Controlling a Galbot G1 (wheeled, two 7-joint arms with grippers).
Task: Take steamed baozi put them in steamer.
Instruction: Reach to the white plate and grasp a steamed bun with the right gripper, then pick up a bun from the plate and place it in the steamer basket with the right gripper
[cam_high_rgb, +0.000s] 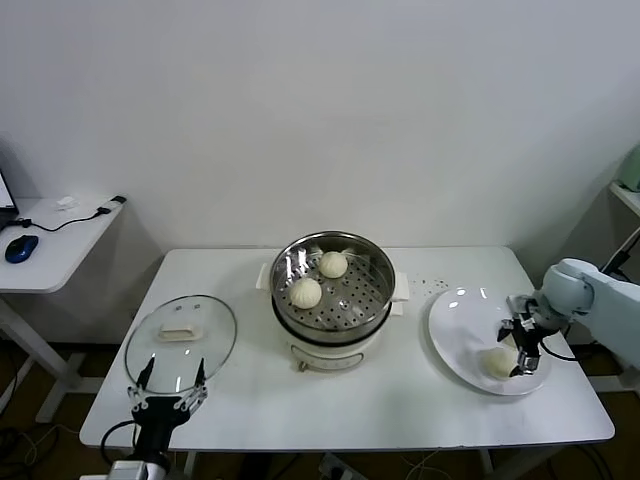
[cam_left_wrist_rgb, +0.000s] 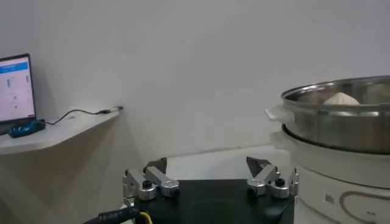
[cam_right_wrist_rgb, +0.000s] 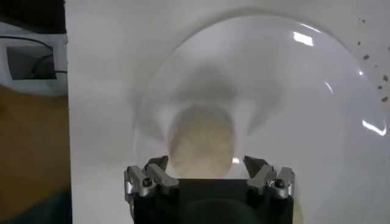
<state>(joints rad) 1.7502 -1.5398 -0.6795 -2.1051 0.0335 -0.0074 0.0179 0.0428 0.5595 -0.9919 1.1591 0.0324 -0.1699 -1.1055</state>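
Note:
The steamer (cam_high_rgb: 375, 292) stands at the table's middle with two baozi (cam_high_rgb: 306, 293) (cam_high_rgb: 333, 264) on its perforated tray; it also shows in the left wrist view (cam_left_wrist_rgb: 341, 125). Two baozi (cam_high_rgb: 497, 362) lie on the white plate (cam_high_rgb: 460, 320) at the right. My right gripper (cam_high_rgb: 521, 349) hangs just above one of them, open, its fingers (cam_right_wrist_rgb: 155, 171) either side of the baozi (cam_right_wrist_rgb: 201, 140) and not touching it. My left gripper (cam_high_rgb: 168, 392) is open and empty, parked at the table's front left. I see only four baozi.
A round glass lid (cam_high_rgb: 181, 340) lies flat at the table's left, just behind my left gripper. A side desk (cam_high_rgb: 50, 240) with a blue mouse and cables stands at the far left. The table's front edge is close to both grippers.

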